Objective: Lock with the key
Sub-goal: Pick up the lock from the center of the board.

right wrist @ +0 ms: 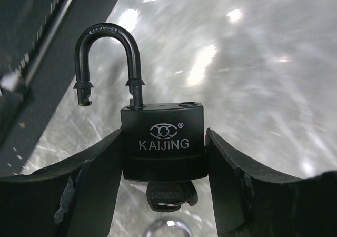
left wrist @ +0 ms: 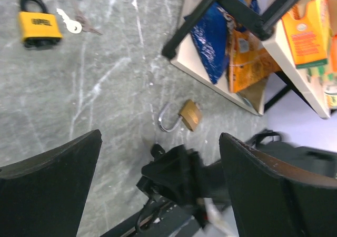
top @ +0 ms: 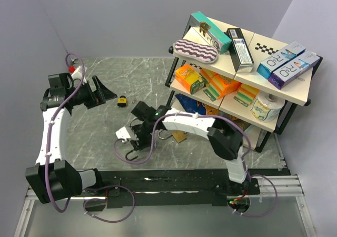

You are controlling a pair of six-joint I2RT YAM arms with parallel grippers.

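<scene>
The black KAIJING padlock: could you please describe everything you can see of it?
The black padlock has a matte, metal-looking body printed KAIJING in white. Its shackle is open, one leg free. A key sits in its underside. It is clamped by its sides in the right pincer, over the marbled table.

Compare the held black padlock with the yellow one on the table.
The black padlock has its shackle open; the yellow padlock looks shut. The right gripper clamps the black one; the yellow one lies on the table. A key sits in the black one; keys lie beside the yellow. Both have black shackles.
</scene>
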